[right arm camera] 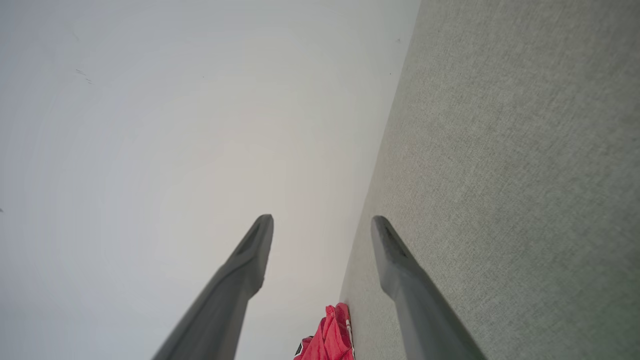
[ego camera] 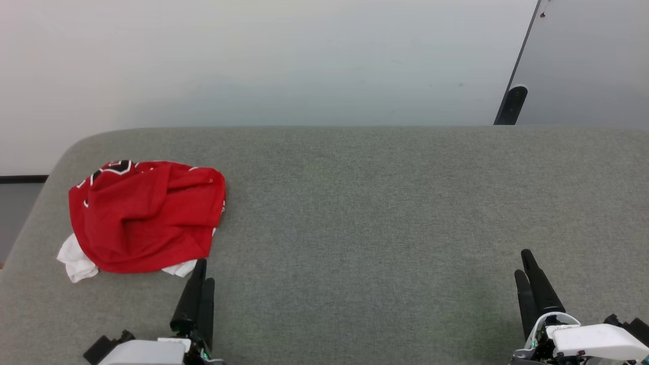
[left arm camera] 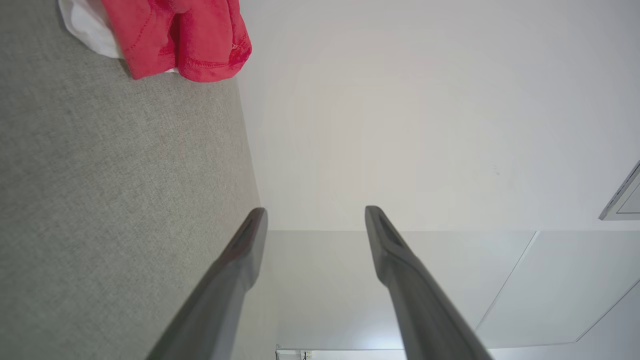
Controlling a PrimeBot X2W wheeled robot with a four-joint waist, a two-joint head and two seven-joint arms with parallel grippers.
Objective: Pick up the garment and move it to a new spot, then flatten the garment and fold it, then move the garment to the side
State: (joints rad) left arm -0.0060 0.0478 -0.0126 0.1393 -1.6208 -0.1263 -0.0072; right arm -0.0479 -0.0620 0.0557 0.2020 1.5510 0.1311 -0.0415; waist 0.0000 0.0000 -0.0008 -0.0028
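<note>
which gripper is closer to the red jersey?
Left. The left gripper, open, sits just beside the jersey at its near right corner. The right gripper, also open, is far across the table on the robot's right side.

red garment (ego camera: 144, 218) – white sleeves, black lettering, grey table (ego camera: 385, 213), dark tools

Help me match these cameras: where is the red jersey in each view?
Head view: red jersey, crumpled, left side of the grey table.
Left wrist view: red jersey in top left corner.
Right wrist view: red jersey at bottom edge, centre.
Shared landmark: grey table's edge against the white wall.
</note>
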